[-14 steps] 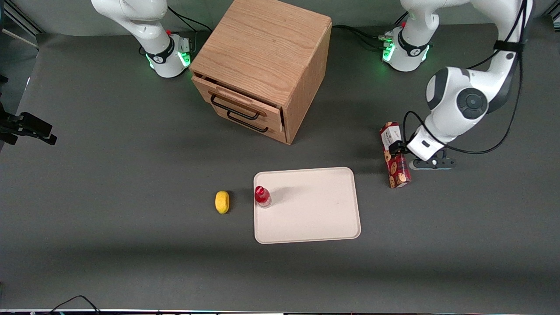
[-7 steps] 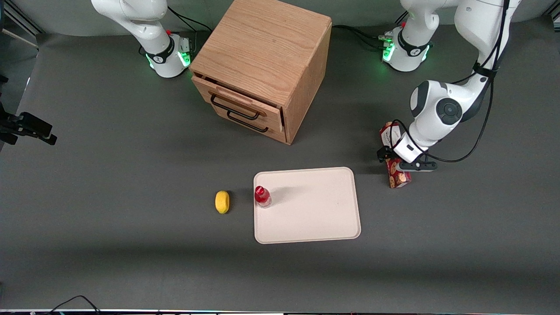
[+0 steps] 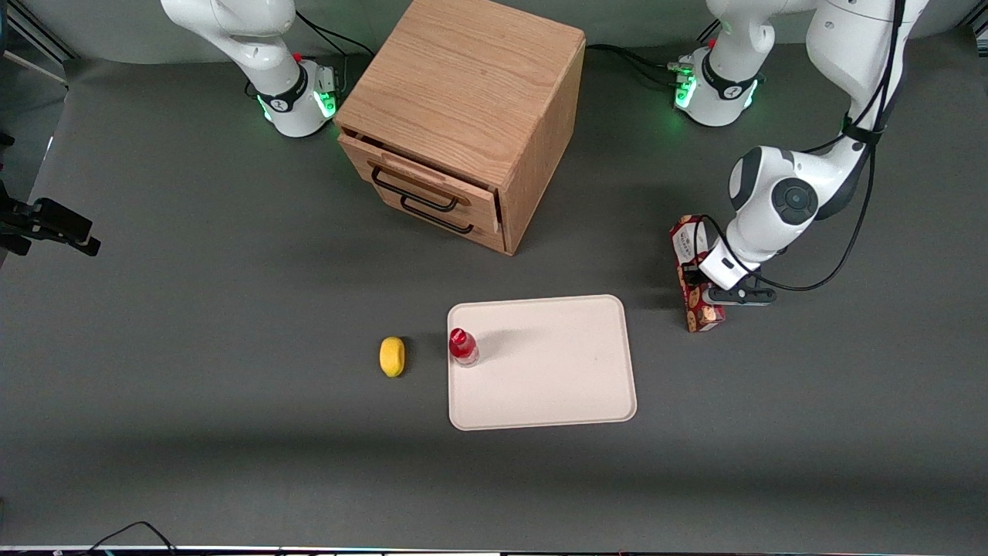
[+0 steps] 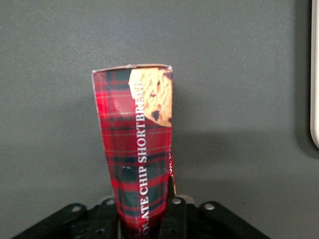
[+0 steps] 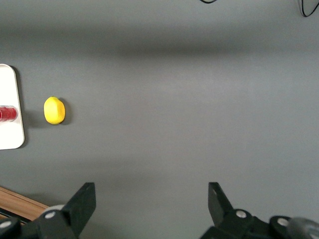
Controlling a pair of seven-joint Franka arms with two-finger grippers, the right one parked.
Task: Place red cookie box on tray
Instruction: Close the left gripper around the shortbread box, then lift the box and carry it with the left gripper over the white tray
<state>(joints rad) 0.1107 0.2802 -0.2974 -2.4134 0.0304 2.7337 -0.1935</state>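
Note:
The red cookie box lies flat on the dark table, beside the tray toward the working arm's end. In the left wrist view the box shows red tartan sides and a cookie picture, and it runs out from between the fingers. My left gripper sits over the box's middle, its fingers pressed against both long sides, shut on it. The gripper holds the carton near its middle in that view. A strip of the tray's rim shows at the frame's edge.
A small red-capped bottle stands on the tray's edge nearest the parked arm. A yellow lemon lies on the table beside it. A wooden drawer cabinet stands farther from the front camera than the tray.
The left arm's wrist has dropped lower. The fingers now straddle and press the carton. The box has barely shifted on the table.

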